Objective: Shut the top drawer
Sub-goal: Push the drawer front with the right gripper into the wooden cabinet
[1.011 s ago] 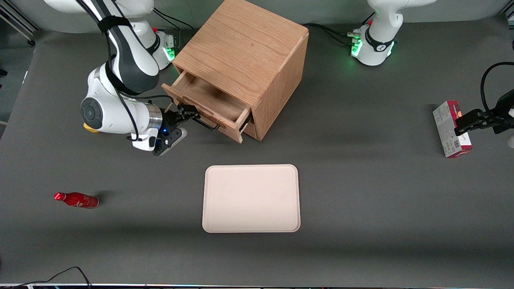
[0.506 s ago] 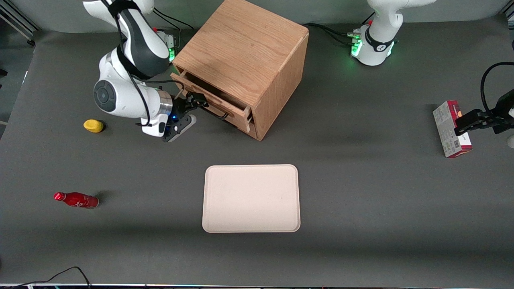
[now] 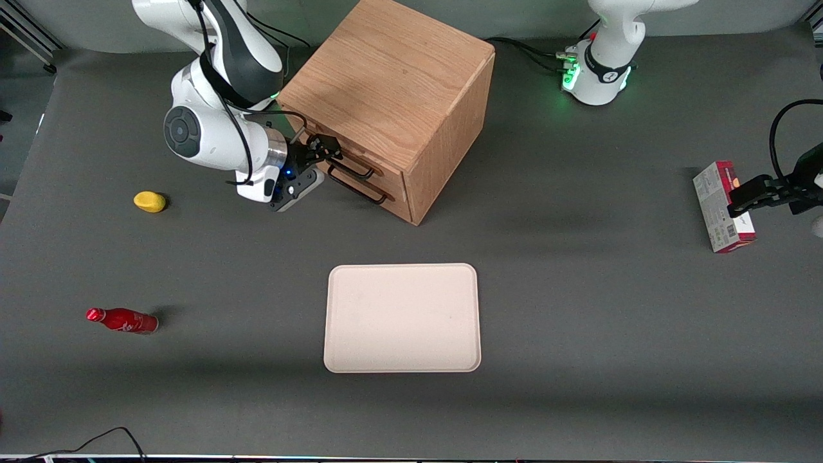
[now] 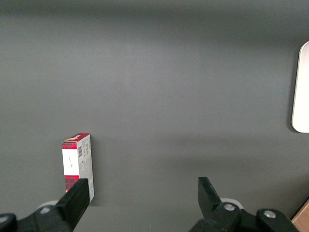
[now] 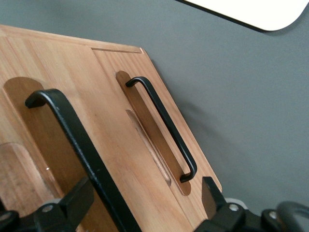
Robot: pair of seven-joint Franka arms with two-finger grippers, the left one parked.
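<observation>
The oak cabinet [image 3: 392, 71] stands at the back of the table, toward the working arm's end. Its top drawer [image 3: 387, 175] sits pushed in, its front flush with the cabinet face. In the right wrist view the top drawer front [image 5: 104, 125] lies at the left of the frame, with its black bar handle [image 5: 77, 145] close up and the lower drawer's handle [image 5: 164, 123] beside it. My right gripper [image 3: 326, 152] is open in front of the top drawer, at one end of its handle [image 3: 357, 168]. The handle runs between the spread fingers [image 5: 143, 200]. The fingers hold nothing.
A beige tray [image 3: 402, 317] lies nearer the front camera than the cabinet. A red bottle [image 3: 122, 319] and a yellow object [image 3: 149, 201] lie toward the working arm's end. A red and white box [image 3: 723, 206] lies toward the parked arm's end, also in the left wrist view [image 4: 77, 164].
The top drawer went from wide open to flush with the cabinet. My right gripper moved with its front toward the cabinet, uncovering the yellow object.
</observation>
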